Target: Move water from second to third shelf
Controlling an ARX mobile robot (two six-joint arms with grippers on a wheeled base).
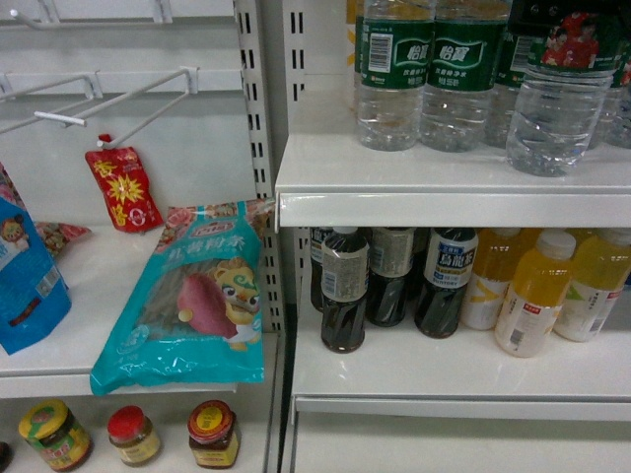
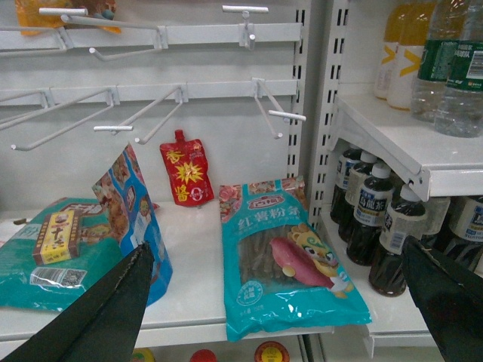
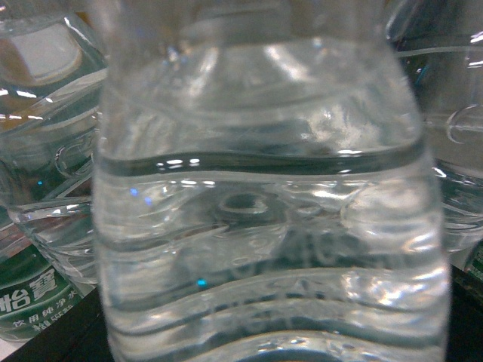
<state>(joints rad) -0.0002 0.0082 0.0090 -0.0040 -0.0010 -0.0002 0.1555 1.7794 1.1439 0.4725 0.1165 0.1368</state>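
Closely framed in the right wrist view: the water bottle, clear and ribbed, filling nearly the whole picture, with more clear bottles crowding in behind on both sides. Dark edges of the right hand just visible at the bottom corners, either side of the bottle; cannot tell whether clenched on it or released.

Seen from the head camera, standing upright near the front edge of the upper right shelf, slightly ahead of a row of green-labelled water bottles, and carrying a dark label with red-shirted figures. One shelf below: dark drink bottles on the left, yellow drink bottles on the right.

Left hand released, its two black fingers spread wide apart, hovering before the left bay. Lying flat there, a teal noodle packet; behind it, a red pouch leaning on the back panel; further left, a blue bag. Bare white hooks above.
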